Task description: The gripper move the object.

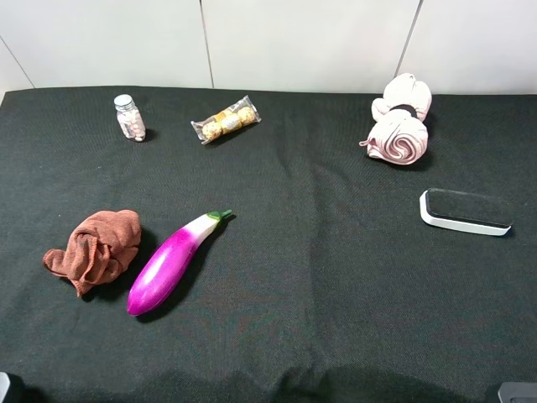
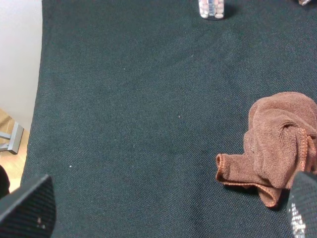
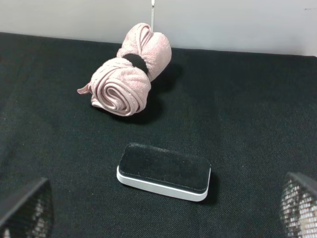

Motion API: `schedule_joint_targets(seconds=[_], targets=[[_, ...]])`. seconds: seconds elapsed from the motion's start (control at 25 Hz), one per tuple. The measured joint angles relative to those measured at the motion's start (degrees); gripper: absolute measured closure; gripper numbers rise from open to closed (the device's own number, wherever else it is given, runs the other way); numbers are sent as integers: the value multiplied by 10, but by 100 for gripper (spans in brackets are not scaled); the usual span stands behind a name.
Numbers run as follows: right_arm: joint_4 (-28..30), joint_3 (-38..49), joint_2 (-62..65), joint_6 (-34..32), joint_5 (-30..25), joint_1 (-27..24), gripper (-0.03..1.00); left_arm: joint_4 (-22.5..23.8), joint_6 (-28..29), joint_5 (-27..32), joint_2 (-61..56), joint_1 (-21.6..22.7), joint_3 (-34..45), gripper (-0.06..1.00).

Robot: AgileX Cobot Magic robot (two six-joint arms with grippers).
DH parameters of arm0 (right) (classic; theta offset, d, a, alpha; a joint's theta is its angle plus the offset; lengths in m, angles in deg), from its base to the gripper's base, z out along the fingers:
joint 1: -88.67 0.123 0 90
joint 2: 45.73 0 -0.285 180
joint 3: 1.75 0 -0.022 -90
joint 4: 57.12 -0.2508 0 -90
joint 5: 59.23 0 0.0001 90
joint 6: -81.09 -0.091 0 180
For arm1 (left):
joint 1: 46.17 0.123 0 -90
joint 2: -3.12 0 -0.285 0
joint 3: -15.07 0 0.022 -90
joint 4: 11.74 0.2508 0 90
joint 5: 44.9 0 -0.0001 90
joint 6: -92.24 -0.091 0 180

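Evidently at the very start, with nothing yet grasped; left gripper hanging spread wide over bare black cloth, fingertips showing only at the picture's lower corners; right gripper likewise spread, holding nothing, aimed toward the eraser-like black pad with the rolled pink towel beyond it. Hard to say which object is meant, since the task names none; seen from the high camera, purple eggplant lying at about 8 o'clock from the table's centre, touching or just beside the crumpled brown rag; pill bottle standing upright near 10 o'clock; wrapped chocolates near 11 o'clock; pink towel at 2 o'clock; black pad at 3 o'clock. Probably an approach step next: choosing a target, lowering the nearer arm over it, centring the open jaws on its narrow axis before closing; for the eggplant, gripping across the body rather than lengthwise, and staying clear of the rag alongside.
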Motion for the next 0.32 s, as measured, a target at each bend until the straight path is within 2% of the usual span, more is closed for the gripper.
schedule_joint_targets(seconds=[0.32], targets=[[0,0,0,0,0,0,27,0,0,-1,0,0,0,-5]])
